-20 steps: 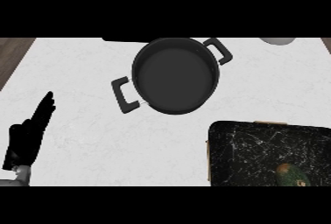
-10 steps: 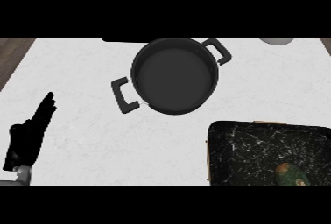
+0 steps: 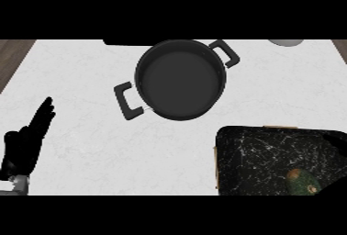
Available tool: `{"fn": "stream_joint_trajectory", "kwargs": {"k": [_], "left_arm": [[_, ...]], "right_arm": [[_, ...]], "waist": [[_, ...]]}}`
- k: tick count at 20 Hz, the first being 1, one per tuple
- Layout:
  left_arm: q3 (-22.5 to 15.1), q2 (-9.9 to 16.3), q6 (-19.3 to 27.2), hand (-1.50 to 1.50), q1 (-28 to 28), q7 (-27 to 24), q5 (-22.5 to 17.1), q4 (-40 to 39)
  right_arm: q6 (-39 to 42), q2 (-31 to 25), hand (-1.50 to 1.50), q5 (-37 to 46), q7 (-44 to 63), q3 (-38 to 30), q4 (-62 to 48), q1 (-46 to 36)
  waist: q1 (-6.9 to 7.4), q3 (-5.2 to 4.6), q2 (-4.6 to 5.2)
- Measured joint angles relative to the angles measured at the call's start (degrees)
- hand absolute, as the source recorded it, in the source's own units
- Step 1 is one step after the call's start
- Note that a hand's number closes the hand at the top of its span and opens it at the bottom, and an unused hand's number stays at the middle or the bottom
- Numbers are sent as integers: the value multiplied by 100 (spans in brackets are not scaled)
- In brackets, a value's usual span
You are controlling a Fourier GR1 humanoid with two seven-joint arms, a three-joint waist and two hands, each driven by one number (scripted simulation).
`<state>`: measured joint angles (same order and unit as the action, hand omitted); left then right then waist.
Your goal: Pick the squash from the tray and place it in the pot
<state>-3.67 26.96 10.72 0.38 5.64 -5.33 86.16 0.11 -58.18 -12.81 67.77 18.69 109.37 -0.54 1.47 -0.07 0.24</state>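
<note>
The squash [image 3: 303, 181], green and mottled, lies in the near right part of the dark marbled tray [image 3: 251, 151] at the lower right. A black pot [image 3: 180, 79] with two side handles stands empty at the top middle of the white counter. My left hand [image 3: 25, 144] rests open at the left edge with its fingers pointing up, far from both. A black shape at the right edge, over the tray and just right of the squash, is my right hand [image 3: 337, 156]. Only part of it shows.
A pale round object [image 3: 287, 42] is cut off at the top right edge. A dark flat object [image 3: 125, 42] sits at the top edge behind the pot. The counter's left edge [image 3: 15, 64] meets brown wood at the upper left.
A black shape, my right hand, has come in over the tray's right side. The left hand, pot and squash have not moved.
</note>
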Motion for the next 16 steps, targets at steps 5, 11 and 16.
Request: {"fn": "stream_joint_trajectory", "kwargs": {"k": [5,11,16], "left_arm": [[9,-90,47,0,71,42,106,85],[108,-133,7,0,103,67,162,114],[165,-187,-30,0,163,60,248,108]], "right_arm": [[57,275,-150,149,-4,317,-460,-314],[68,602,-150,458,-6,595,-792,-529],[79,789,-150,639,-99,672,-969,-407]], "waist": [[-25,2,-6],[-76,3,-15],[-115,4,-23]]}}
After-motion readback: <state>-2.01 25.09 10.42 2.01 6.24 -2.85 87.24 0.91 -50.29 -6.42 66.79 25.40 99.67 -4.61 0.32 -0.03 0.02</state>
